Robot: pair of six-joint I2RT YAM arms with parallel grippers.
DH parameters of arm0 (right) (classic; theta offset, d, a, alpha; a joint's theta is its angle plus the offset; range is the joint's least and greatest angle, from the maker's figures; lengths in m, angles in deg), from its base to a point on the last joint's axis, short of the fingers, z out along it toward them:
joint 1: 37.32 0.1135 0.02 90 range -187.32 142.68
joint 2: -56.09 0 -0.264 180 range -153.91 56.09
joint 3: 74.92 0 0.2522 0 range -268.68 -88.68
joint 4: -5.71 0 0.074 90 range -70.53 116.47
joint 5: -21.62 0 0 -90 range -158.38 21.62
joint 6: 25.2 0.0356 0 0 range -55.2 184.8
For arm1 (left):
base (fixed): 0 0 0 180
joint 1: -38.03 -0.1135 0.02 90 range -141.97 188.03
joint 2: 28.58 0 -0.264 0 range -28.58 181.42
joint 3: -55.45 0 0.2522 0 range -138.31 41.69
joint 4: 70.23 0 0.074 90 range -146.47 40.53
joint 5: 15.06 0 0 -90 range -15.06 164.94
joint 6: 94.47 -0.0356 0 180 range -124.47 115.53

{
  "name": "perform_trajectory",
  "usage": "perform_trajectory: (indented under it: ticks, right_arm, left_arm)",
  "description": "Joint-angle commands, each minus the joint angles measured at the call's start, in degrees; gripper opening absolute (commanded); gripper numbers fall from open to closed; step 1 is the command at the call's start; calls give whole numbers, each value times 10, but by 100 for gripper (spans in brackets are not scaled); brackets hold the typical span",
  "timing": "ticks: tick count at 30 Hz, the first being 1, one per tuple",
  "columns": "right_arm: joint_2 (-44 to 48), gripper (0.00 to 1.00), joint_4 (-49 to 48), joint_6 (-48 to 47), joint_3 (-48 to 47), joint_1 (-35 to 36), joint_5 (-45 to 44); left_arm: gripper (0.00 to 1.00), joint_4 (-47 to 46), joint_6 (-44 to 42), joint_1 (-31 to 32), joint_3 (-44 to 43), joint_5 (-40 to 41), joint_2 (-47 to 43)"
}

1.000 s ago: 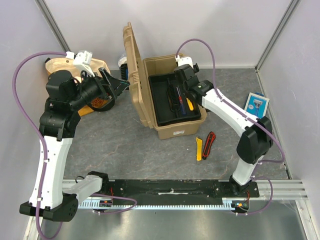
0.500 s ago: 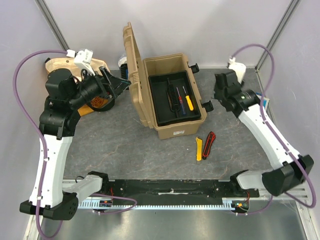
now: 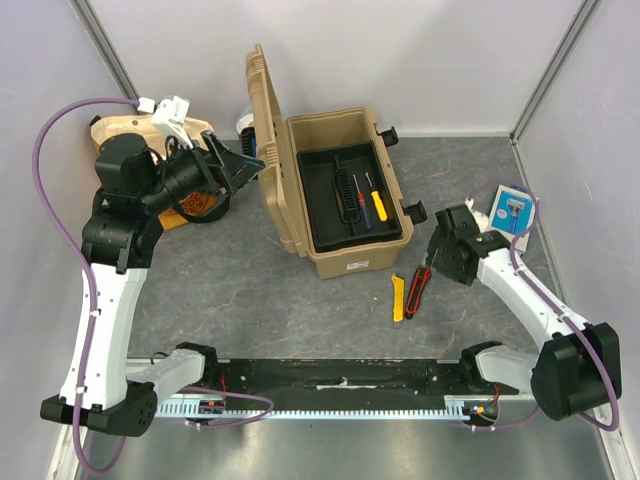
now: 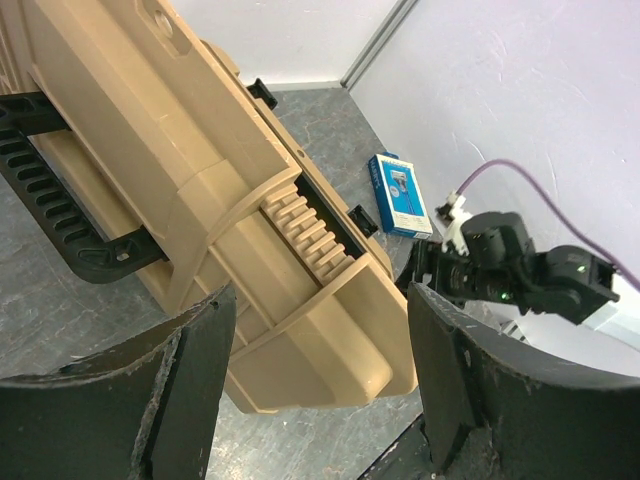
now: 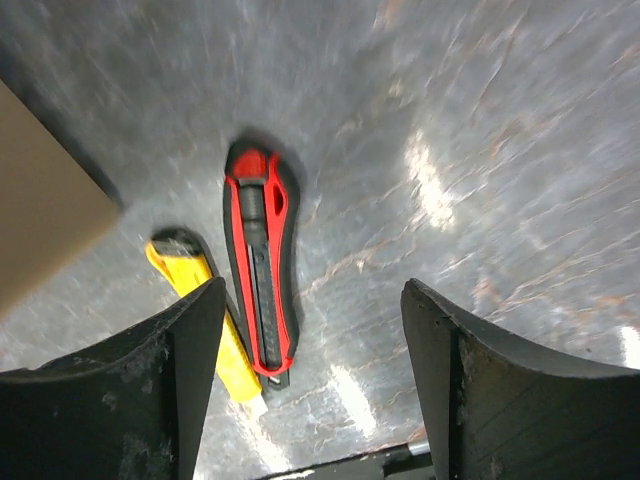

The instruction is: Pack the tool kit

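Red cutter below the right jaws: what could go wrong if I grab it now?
1. The red cutter lies almost against the yellow cutter; the open right jaws might catch both or push the yellow one away.
2. The toolbox lid stands upright beside the open left jaws; a bump could swing it shut over the black tray.

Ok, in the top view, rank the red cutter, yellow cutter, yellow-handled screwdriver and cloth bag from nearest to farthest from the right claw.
Starting from the right claw:
1. Red cutter, lying right by the claw.
2. Yellow cutter, just left of the red one.
3. Yellow-handled screwdriver, in the black tray of the open box.
4. Cloth bag, far-left back corner.
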Motion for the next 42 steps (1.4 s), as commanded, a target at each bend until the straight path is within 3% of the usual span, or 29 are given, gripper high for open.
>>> perform_trajectory:
  ticks: [1, 10, 29, 33, 39, 42]
  right_arm:
    - [24, 78, -94, 35, 77, -3, 114]
    - [-16, 81, -155, 38, 134, -3, 148]
    - [-141, 74, -136, 72, 100, 57, 36]
    - [-135, 59, -138, 83, 105, 60, 32]
    - [-93, 25, -102, 85, 63, 60, -27]
    - [-66, 22, -65, 75, 12, 60, -84]
  left_arm:
    - [75, -22, 16, 2, -15, -8, -8]
    - [75, -22, 15, 1, -11, -8, -15]
    - [75, -22, 18, 1, -2, -5, -23]
    - [75, -22, 16, 2, 1, 0, -24]
    - [75, -21, 14, 1, 0, 1, -25]
    - [75, -20, 13, 1, 0, 1, -24]
